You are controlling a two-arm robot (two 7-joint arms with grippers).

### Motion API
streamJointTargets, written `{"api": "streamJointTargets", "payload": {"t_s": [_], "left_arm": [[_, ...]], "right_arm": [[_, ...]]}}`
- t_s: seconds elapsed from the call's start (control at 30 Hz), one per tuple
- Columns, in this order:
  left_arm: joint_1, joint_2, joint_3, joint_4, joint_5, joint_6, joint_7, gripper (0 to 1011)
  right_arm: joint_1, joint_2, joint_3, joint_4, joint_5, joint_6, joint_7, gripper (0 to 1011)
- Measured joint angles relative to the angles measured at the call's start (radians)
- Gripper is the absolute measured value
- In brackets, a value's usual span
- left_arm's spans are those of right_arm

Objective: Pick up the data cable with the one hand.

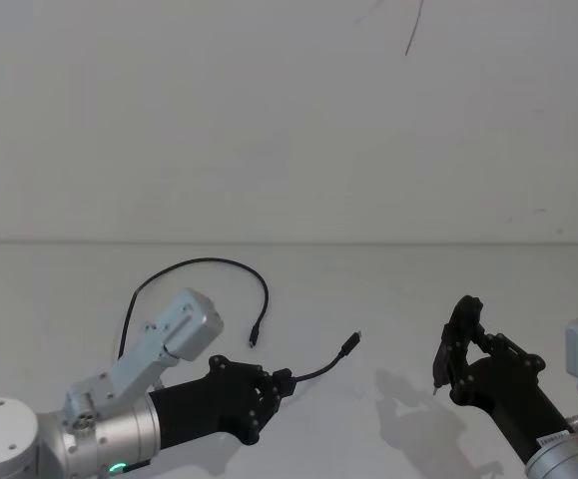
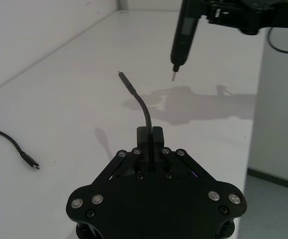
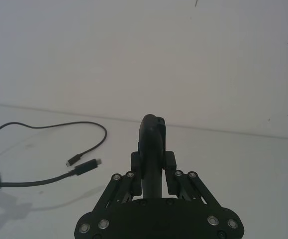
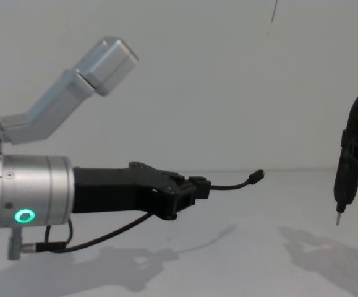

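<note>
My left gripper (image 1: 281, 380) is shut on the data cable (image 1: 209, 261), a thin black cord, close to one end. That end's plug (image 4: 257, 177) sticks out past the fingertips (image 2: 156, 135) and hangs above the white table. The rest of the cord arcs back over the table, and its other plug (image 1: 255, 337) lies flat. My right gripper (image 1: 458, 349) is off to the right, shut on a slim dark pen-like tool (image 4: 349, 167) with its metal tip (image 2: 173, 77) pointing down, apart from the cable. The right wrist view shows this tool (image 3: 151, 144) upright between the fingers.
The white table (image 1: 388, 289) meets a plain white wall (image 1: 289, 120) at the back. In the left wrist view the table's side edge (image 2: 248, 149) drops to a grey floor. Shadows of both arms fall on the tabletop.
</note>
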Motion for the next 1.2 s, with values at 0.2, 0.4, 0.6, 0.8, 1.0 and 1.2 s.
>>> {"api": "streamJointTargets", "payload": {"t_s": [0.2,0.4,0.6,0.8,1.0,1.2], "left_arm": [[0.018,0.036,-0.009,-0.043,-0.021,0.007,-0.018,50],[0.029,0.06,-0.014,-0.07,-0.038,0.011,-0.031,50],[0.036,0.076,-0.017,-0.087,-0.05,0.013,-0.039,50],[0.039,0.084,-0.018,-0.096,-0.055,0.014,-0.043,50],[0.042,0.09,-0.019,-0.102,-0.059,0.015,-0.046,50],[0.043,0.093,-0.02,-0.105,-0.061,0.015,-0.047,50]], "right_arm": [[0.0,0.0,0.0,0.0,0.0,0.0,0.0,269],[0.0,0.0,0.0,0.0,0.0,0.0,0.0,269],[-0.002,-0.001,0.001,-0.007,-0.004,-0.002,0.0,269],[-0.002,-0.007,0.006,-0.029,0.001,-0.003,0.007,269],[-0.002,-0.015,0.014,-0.054,0.029,0.001,0.028,269],[-0.004,-0.021,0.022,-0.073,0.061,0.009,0.05,269]]}}
